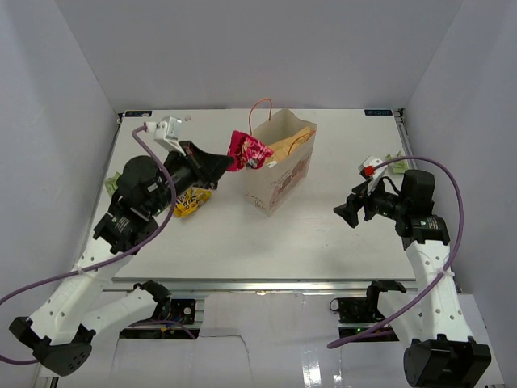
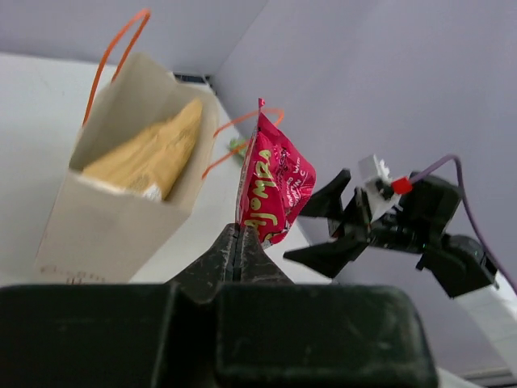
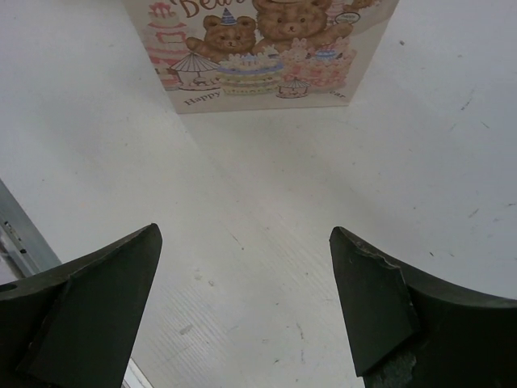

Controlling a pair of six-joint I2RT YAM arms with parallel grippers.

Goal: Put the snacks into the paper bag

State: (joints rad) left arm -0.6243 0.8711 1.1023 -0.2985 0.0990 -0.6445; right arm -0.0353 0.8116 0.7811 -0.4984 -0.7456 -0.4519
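Jaws on my left gripper (image 1: 230, 164) are pinched fully shut on the lower edge of the red-pink wrapper (image 1: 249, 150). I see the wrapper held up in the air, clear of the table (image 1: 283, 242), just beside the left top rim of the paper bag (image 1: 279, 174). In my left wrist view it stands upright above the closed tips with yellow lettering running down its face. It sits next to the bag's open mouth rather than inside it.

The paper bag stands upright near the middle of the table with its mouth open and its orange cord handles (image 1: 260, 109) sticking up. A tan crinkly bag (image 1: 292, 141) is already inside and leans against one wall, its upper part showing at the rim. The yellow candy packet (image 1: 192, 202) lies flat on the table to the left of the bag, apart from it and partly under my left arm.

On my right gripper (image 1: 347, 212) the jaws are spread wide with nothing between them. It hangs above the table, well to the right of the bag and pointing toward it. Through the right wrist camera I see bare table between the two fingers. Beyond them is the foot of the bag, printed with bears and cakes.
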